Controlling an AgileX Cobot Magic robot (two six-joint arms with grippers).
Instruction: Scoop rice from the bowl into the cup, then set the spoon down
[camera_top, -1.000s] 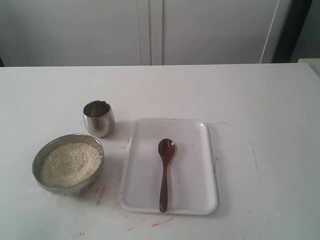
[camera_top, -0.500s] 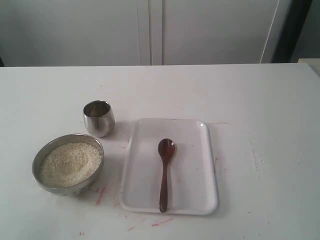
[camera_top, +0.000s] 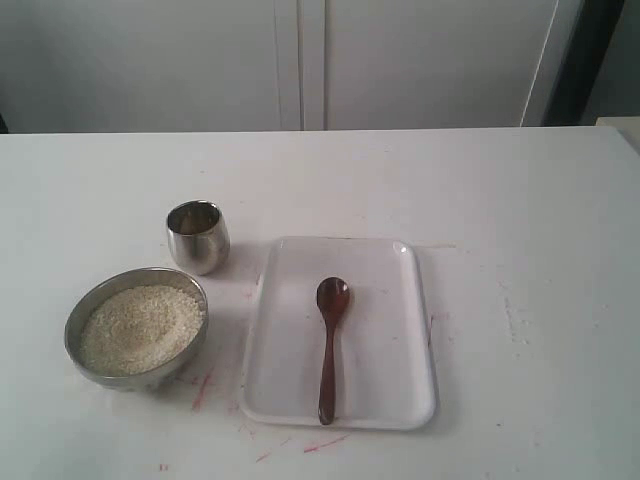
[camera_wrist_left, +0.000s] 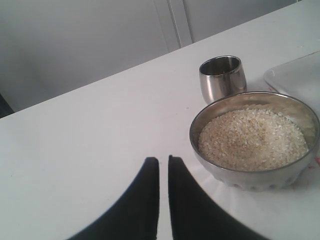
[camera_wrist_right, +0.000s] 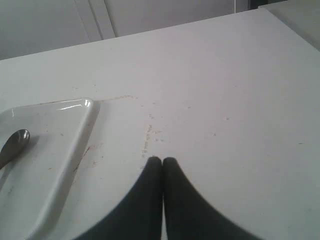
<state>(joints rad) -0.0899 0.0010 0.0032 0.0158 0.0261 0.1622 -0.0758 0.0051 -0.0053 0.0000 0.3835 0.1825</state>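
Count: one bowl (camera_top: 130, 381), one cup (camera_top: 198, 238), one spoon (camera_top: 329, 350), one tray (camera_top: 385, 330), two grippers.
Rice (camera_top: 140, 328): a pale heap that fills the bowl close to its rim.
Bowl: on the counter (camera_top: 520, 220), towards the near edge and left of the middle.
Cup: upright, just beyond the bowl towards the far edge. Whether the two touch cannot be told, and its inside is too dark to read.
Tray: white, flat on the counter near the near edge at about the middle, just right of the bowl and cup.
Spoon: flat on the tray, its oval end towards the far edge and its handle pointing at the near edge. Nothing touches it.
Marks: thin red streaks (camera_top: 203, 388) on the counter by the near edge, around the tray's near left corner.
Left gripper (camera_wrist_left: 163, 159): fingers almost together with only a thin slit between them, gripping nothing. It sits above bare counter on the left side, short of the bowl.
Right gripper (camera_wrist_right: 162, 160): fingers pressed together and empty, above bare counter on the right side, beside the tray's long edge.
Exterior view: neither gripper shows in it.
Change: none. The bowl, cup, tray and spoon lie just as they did half a second and a second ago.
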